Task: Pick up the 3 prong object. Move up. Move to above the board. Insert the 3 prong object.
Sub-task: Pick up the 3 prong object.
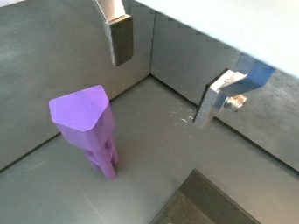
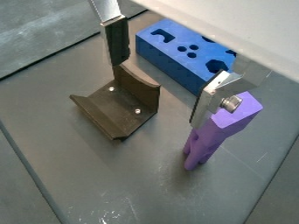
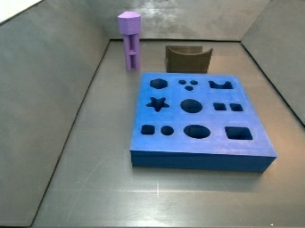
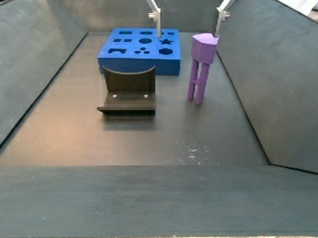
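Note:
The 3 prong object (image 4: 200, 65) is a tall light-purple piece standing upright on the grey floor, head up; it shows in both wrist views (image 1: 87, 127) (image 2: 218, 131) and in a side view (image 3: 128, 40). The board (image 3: 197, 120) is a flat blue block with many cut-outs, lying beside it (image 4: 139, 48) (image 2: 187, 54). My gripper (image 4: 189, 17) is open and empty, high above the floor. One of its fingers (image 2: 218, 98) hangs just above the purple piece's head, without touching it. The gripper also shows in both wrist views (image 1: 163, 87) (image 2: 160, 92).
The dark fixture (image 4: 126, 93) stands on the floor next to the board and under the gripper's other finger (image 2: 117, 44); it also shows in a side view (image 3: 187, 60). Grey walls enclose the floor on all sides.

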